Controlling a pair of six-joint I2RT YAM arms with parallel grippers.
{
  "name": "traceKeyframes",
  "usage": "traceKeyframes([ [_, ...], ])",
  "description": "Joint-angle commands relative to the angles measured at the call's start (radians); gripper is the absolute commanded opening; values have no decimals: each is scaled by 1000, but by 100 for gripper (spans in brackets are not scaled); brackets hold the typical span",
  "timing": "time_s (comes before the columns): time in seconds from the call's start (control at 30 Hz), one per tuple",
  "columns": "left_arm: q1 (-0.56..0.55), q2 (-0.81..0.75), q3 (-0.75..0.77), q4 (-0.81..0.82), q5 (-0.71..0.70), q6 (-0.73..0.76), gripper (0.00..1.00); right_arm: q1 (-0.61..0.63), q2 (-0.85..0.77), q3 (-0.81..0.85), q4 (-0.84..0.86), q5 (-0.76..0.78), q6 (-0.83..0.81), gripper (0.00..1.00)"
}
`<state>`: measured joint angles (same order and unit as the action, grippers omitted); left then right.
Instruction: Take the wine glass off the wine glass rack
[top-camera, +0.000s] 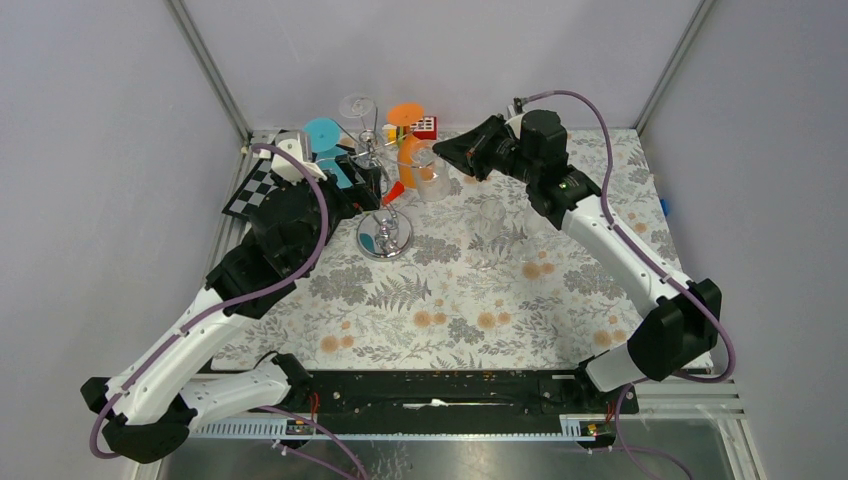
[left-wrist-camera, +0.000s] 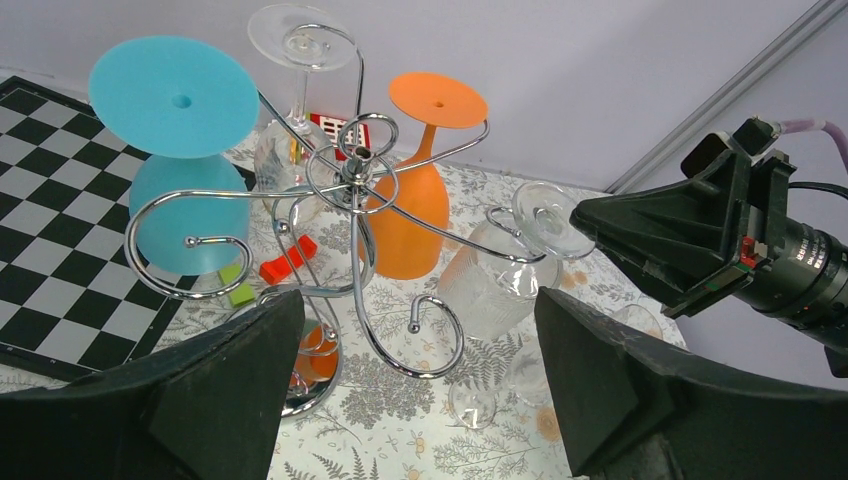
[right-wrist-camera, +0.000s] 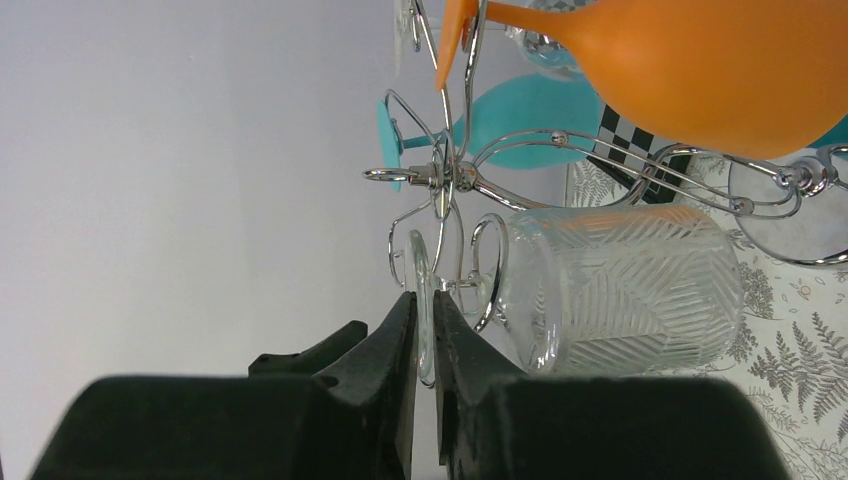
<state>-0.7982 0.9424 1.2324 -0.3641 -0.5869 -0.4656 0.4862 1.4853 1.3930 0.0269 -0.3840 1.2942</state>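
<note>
1. Wine glass rack (left-wrist-camera: 352, 170): it stands on one round base on the worktop (top-camera: 480, 300). If you pull before the wine glass (right-wrist-camera: 620, 290) clears its wire loop, the whole stand may tip. Your left fingers (left-wrist-camera: 200, 400) are spread wide beside the rack and hold nothing, so nothing steadies it.
2. Orange glass (left-wrist-camera: 405, 215): it hangs just beside the wine glass. A sideways swing may strike it.
3. The wine glass hangs inverted and tilted from a rack arm. A slanted pull may jam its stem in the wire.
4. Foot (left-wrist-camera: 548, 218): your right fingers (right-wrist-camera: 390, 360) are clamped on this thin disc. Smooth glass may slip out.
</note>
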Motion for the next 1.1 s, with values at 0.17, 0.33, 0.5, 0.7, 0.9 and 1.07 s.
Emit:
traceKeyframes([
  [0.17,11,14,-10,33,2,-8,92,2,-41,26,77,-42,15,0],
  [0.33,14,16,-14,27,4,-10,92,15,-10,49,109,-86,36,0],
  [0.5,20,16,-22,25,6,-13,92,39,19,70,108,-102,32,0],
  [0.7,24,11,-37,21,9,-14,92,45,50,95,114,-84,30,0],
  [0.9,32,8,-57,-2,24,-34,92,45,76,86,214,-64,74,0],
  [1.07,39,-5,-76,-11,36,-46,92,45,84,84,230,-41,80,0],
])
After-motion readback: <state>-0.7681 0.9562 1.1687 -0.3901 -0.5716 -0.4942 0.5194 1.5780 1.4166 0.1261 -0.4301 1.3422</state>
